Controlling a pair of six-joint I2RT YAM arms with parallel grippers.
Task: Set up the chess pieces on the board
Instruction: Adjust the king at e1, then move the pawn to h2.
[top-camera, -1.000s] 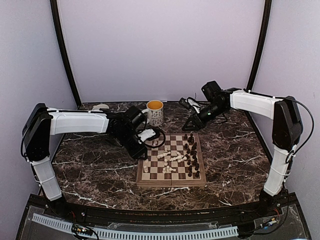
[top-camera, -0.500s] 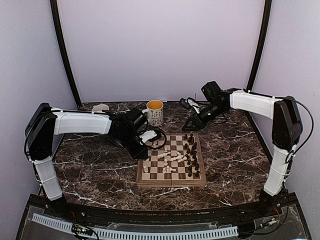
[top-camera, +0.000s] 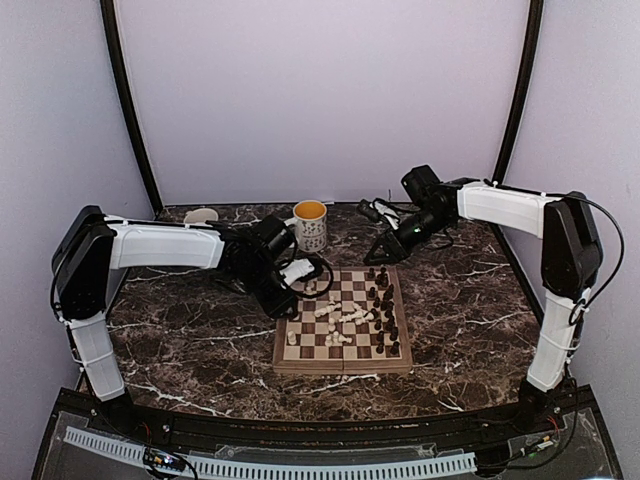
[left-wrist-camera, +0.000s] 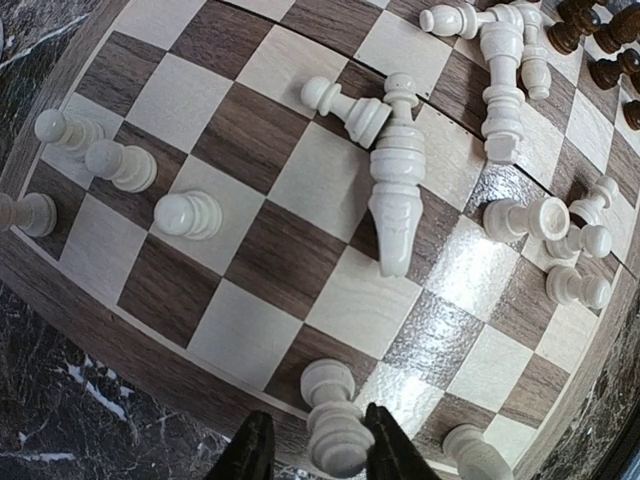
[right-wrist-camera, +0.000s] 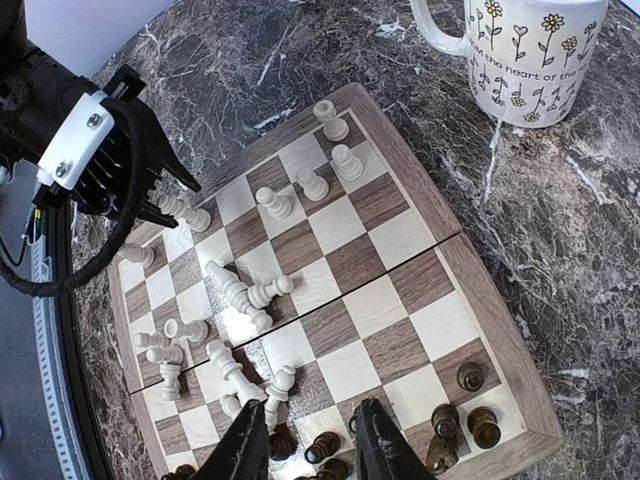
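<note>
The board (top-camera: 340, 365) lies at the table's middle. Cream-white chess pieces (top-camera: 340, 318) lie tumbled across its centre, and a tall one (left-wrist-camera: 395, 200) lies on its side. A few white pawns (left-wrist-camera: 187, 213) stand along the left edge. Dark pieces (top-camera: 385, 300) crowd the right edge. My left gripper (top-camera: 300, 283) is low over the board's far left edge. In the left wrist view it (left-wrist-camera: 320, 452) is open around an upright white piece (left-wrist-camera: 335, 425), which touches the right finger, with a gap on the left. My right gripper (right-wrist-camera: 312, 445) hangs open and empty above the dark pieces (right-wrist-camera: 470, 420).
A flowered white mug (top-camera: 310, 225) with a yellow inside stands just behind the board, close to the left gripper. A small pale object (top-camera: 200, 214) lies at the back left. The marble table (top-camera: 180, 340) stretches on both sides of the board.
The left jaws narrowed on the white piece and have widened again, leaving it standing. The left arm shifted slightly. The right arm has hardly moved.
</note>
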